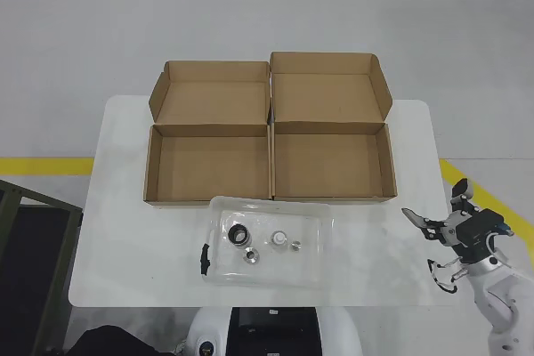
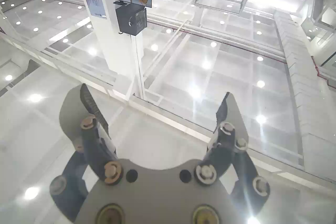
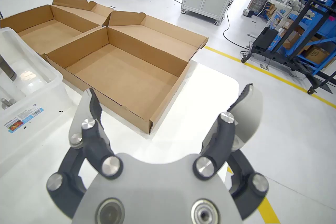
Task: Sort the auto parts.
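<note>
Both pincers apart and empty, parts waiting in the bin

My right pincer (image 1: 433, 245) hangs by the right edge of the table (image 1: 383, 258), jaws spread wide with nothing between them. My left pincer (image 2: 155, 92) is spread too, pointed slightly above level. The parts (image 1: 279, 238) all lie in the clear bin (image 1: 313, 222), just in front of the left box (image 1: 209, 169) and right box (image 1: 329, 165), both bare inside. To start well, I judge I should carry the right pincer over the bin wall and come straight down on one part. The small piece (image 1: 296, 245) lies nearest, and the dark ring (image 1: 239, 236) farthest. I should close only once my tips straddle it, clear of its neighbours and the slick floor. Which box takes which kind needs settling first.
</note>
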